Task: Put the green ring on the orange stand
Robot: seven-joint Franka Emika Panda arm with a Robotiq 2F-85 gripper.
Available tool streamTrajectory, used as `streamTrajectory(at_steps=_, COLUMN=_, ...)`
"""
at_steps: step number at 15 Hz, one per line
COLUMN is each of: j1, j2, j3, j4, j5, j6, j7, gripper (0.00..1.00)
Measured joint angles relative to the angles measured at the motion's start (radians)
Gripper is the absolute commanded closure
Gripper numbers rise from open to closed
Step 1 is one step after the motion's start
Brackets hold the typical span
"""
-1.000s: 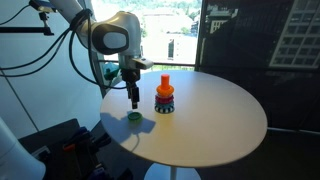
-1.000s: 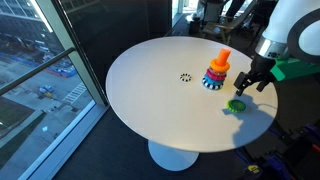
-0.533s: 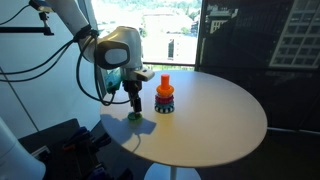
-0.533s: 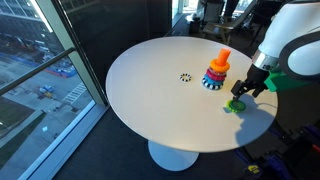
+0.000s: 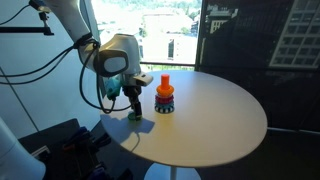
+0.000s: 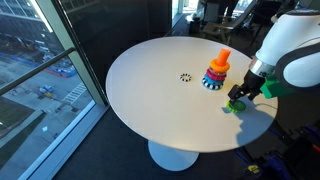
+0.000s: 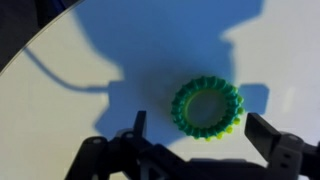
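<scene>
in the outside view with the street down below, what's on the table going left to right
small black-and-white ring → orange stand → green ring

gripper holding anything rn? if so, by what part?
Nothing held. The gripper is open, straddling the green ring, which lies flat on the table.

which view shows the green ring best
The wrist view: the green ring lies large and unobstructed, hole and ridged rim clear, framed by the open gripper. In both exterior views it is a small spot under the gripper.
</scene>
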Motion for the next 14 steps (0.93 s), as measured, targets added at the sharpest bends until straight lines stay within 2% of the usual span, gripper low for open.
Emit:
streamTrajectory(at_steps=6, j1=0.029, j2=0.024, j3=-0.015, j4=-0.001, j5=0.0, j6=0.031, j7=0.0, gripper=0.0)
streamTrajectory(at_steps=8, j1=0.035, j2=0.029, j3=-0.018, j4=-0.001, j5=0.0, j6=0.035, j7=0.0, gripper=0.07)
streamTrajectory(at_steps=11, j1=0.043, j2=0.03, j3=-0.021, j4=-0.001, j5=0.0, j6=0.035, j7=0.0, gripper=0.3)
streamTrajectory(at_steps=13, j1=0.046, j2=0.03, j3=-0.021, j4=-0.001, j5=0.0, j6=0.035, j7=0.0, gripper=0.36)
streamTrajectory(at_steps=14, j1=0.046, j2=0.029, j3=-0.021, j4=-0.001, j5=0.0, j6=0.036, j7=0.0, gripper=0.35)
